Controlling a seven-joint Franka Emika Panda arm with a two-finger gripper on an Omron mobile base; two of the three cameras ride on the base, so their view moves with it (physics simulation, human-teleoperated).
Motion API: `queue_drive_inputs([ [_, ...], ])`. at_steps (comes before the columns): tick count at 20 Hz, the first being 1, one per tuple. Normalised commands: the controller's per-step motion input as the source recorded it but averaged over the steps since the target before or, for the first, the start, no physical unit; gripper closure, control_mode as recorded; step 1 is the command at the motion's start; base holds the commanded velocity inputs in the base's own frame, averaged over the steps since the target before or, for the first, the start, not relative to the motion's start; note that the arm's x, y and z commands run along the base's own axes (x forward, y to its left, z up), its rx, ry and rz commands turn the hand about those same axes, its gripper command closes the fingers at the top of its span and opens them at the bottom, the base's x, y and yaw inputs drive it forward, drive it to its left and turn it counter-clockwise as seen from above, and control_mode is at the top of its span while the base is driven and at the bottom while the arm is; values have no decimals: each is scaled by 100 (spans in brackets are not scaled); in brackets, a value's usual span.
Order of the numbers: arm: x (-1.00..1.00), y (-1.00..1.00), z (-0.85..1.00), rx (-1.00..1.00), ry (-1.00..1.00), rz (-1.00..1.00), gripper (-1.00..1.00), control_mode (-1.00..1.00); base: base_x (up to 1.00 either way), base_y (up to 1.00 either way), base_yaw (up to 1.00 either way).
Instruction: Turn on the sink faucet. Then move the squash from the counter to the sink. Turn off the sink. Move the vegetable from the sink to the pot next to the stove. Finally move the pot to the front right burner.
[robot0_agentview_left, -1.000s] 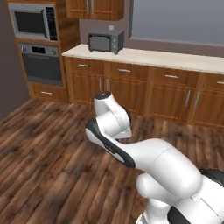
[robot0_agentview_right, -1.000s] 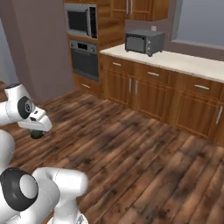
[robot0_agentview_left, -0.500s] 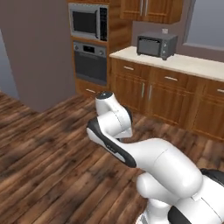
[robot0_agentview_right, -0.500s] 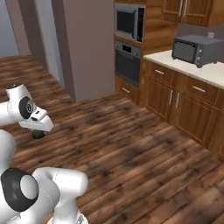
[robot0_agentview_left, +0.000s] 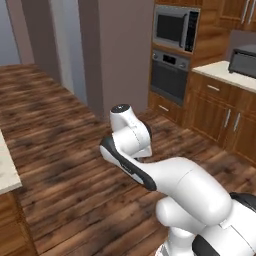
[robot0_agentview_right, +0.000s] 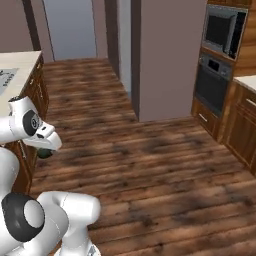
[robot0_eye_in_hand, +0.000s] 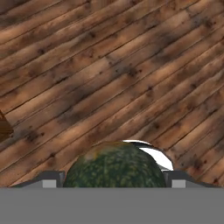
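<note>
**Caller:** Right at the hand, between the two finger tips, sat the squash (robot0_eye_in_hand: 114, 165), a mottled dark green ball. The gripper (robot0_eye_in_hand: 113, 179) stood wide, a tip hard against each side of it, so I called that a hold, jaws spread around the ball and not pinched small.

**Analyst:** And beneath it?

**Caller:** Wooden floor (robot0_eye_in_hand: 109, 74), planks running on a slant, well below the ball. No basin, no pot under it.

**Analyst:** So which way did the load have to go?

**Caller:** From the right base camera the squash (robot0_agentview_right: 46, 153) peeked out dark under the white wrist, near the left edge. Just beyond, further left, ran the beige counter (robot0_agentview_right: 19, 65) over brown cabinets, with a grey fitting let into its top that I couldn't identify.

**Analyst:** And farther off?

**Caller:** Far right, a wall oven (robot0_agentview_right: 214, 84) with a microwave (robot0_agentview_right: 223, 30) above. My read: the carry turned on that left counter, the nearest one to the hand, not the far wall.
</note>
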Motion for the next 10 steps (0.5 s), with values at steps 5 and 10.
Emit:
queue_drive_inputs([
  [5,0,0,0,0,0,0,100,100,70,-17,58],
  [10,0,0,0,0,0,0,100,100,63,-28,54],
])
